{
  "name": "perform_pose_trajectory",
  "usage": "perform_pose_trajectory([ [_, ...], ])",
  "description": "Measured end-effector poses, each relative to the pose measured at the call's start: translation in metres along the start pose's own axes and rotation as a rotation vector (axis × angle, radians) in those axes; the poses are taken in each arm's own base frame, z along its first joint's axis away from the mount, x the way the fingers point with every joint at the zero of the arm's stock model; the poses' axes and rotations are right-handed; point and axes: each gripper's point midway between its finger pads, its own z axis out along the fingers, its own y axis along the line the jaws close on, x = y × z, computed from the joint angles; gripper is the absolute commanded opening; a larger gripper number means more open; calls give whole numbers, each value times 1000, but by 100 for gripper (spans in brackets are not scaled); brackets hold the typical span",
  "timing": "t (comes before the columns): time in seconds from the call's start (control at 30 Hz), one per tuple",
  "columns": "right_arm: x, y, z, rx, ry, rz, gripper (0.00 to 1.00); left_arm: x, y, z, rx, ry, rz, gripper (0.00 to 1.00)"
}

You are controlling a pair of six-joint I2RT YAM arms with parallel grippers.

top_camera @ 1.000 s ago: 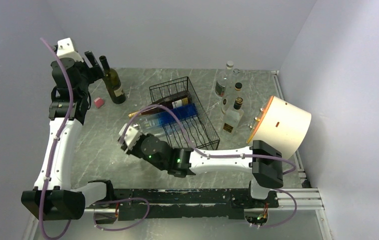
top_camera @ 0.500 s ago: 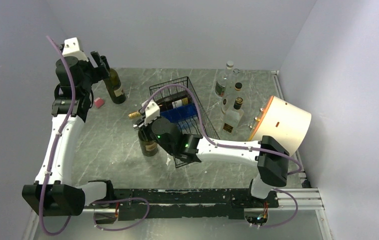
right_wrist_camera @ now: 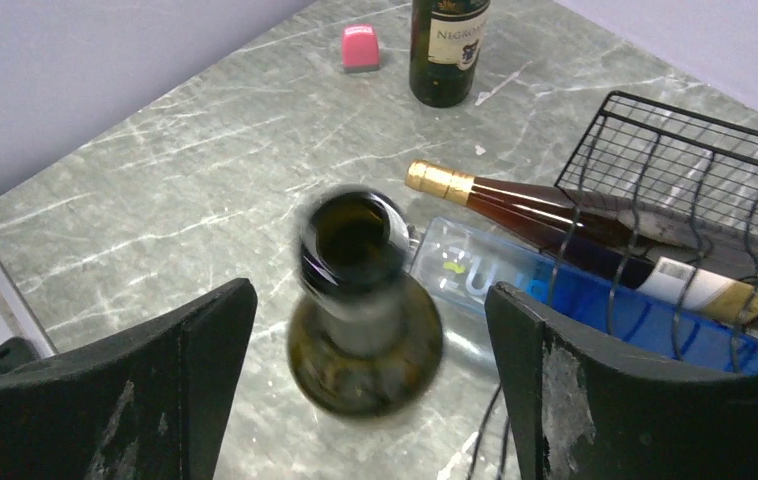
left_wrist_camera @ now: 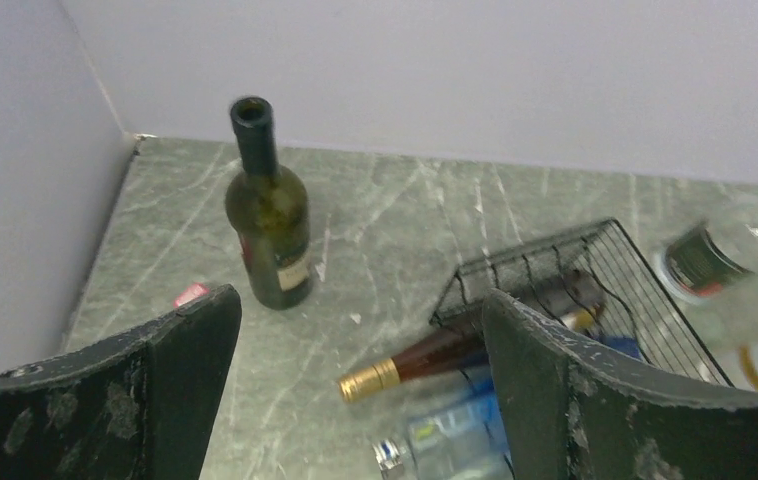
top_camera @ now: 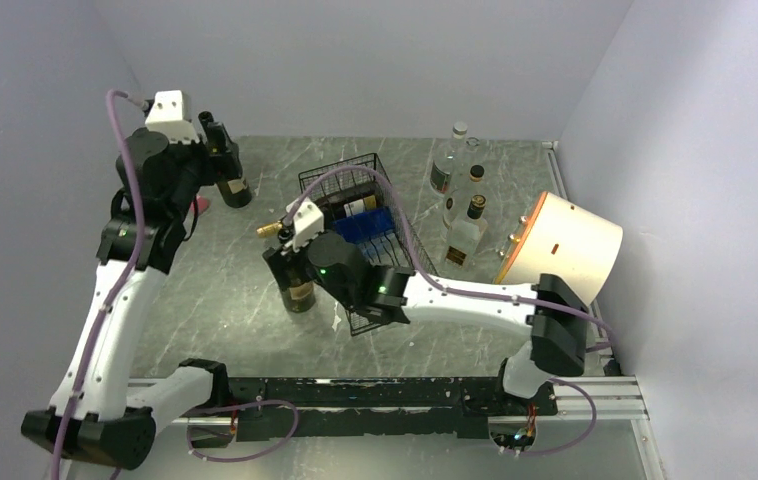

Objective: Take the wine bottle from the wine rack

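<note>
At the far left, the left gripper [left_wrist_camera: 360, 300] hangs with its jaws spread wide and nothing between them. Beyond it a dark green bottle [left_wrist_camera: 270, 215] stands upright near the back left corner of the counter [top_camera: 225, 290], with a small pink block [left_wrist_camera: 191, 294] just beside its base.

Further right, the wine bottle [right_wrist_camera: 365, 350], dark green with an open mouth, stands upright on the counter, off the wine rack [top_camera: 410, 255] and just beside its near left corner. The right gripper [right_wrist_camera: 370, 300] hovers over the bottle's neck with its jaws spread. In the right wrist view a gap shows between the glass and each finger, so it grips nothing.

The wine rack sits mid-counter. An amber bottle [right_wrist_camera: 545, 210] with a gold cap and a blue bottle [right_wrist_camera: 555, 295] lie in it, their necks poking out of its left side.

Right of the rack, four clear bottles [top_camera: 467, 232] stand close together. Next to them, a white drum [top_camera: 570, 250] with an orange rim lies tilted at the counter's right edge.
</note>
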Motion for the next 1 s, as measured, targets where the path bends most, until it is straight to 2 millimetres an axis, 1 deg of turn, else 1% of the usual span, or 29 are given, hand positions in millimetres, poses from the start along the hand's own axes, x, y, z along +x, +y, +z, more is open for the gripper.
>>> perform_pose_trajectory([
  [0.07, -4, -5, -13, -8, -8, -4, 98, 1, -5, -16, 38, 15, -10, 94],
  [0.13, -8, -12, -28, -12, -24, -6, 100, 6, -14, -33, 107, 45, -19, 92],
  [0.2, -16, -20, -46, -15, -49, -8, 100, 14, -25, -45, 178, 85, -29, 91],
  [0.27, -25, -30, -63, -13, -84, -9, 100, 30, -38, -53, 254, 152, -43, 90],
  [0.33, -33, -42, -80, 0, -115, -11, 100, 45, -48, -60, 317, 219, -57, 95],
  [0.4, -37, -55, -90, 25, -135, -11, 100, 65, -59, -64, 373, 294, -71, 97],
  [0.5, -34, -81, -101, 80, -139, -11, 100, 94, -76, -75, 442, 400, -67, 97],
  [0.63, -21, -110, -114, 151, -124, -11, 100, 119, -112, -95, 533, 498, 12, 96],
  [0.7, -17, -119, -121, 173, -119, -7, 100, 129, -122, -100, 544, 522, 51, 95],
  [0.77, -15, -124, -127, 187, -122, 1, 100, 138, -127, -102, 523, 544, 92, 94],
  [0.87, -14, -128, -131, 199, -124, 10, 100, 147, -120, -102, 450, 557, 139, 91],
  [0.93, -14, -129, -131, 202, -121, 11, 100, 149, -113, -101, 389, 554, 164, 85],
  [1.0, -12, -130, -130, 206, -114, 7, 100, 150, -108, -101, 353, 550, 179, 75],
])
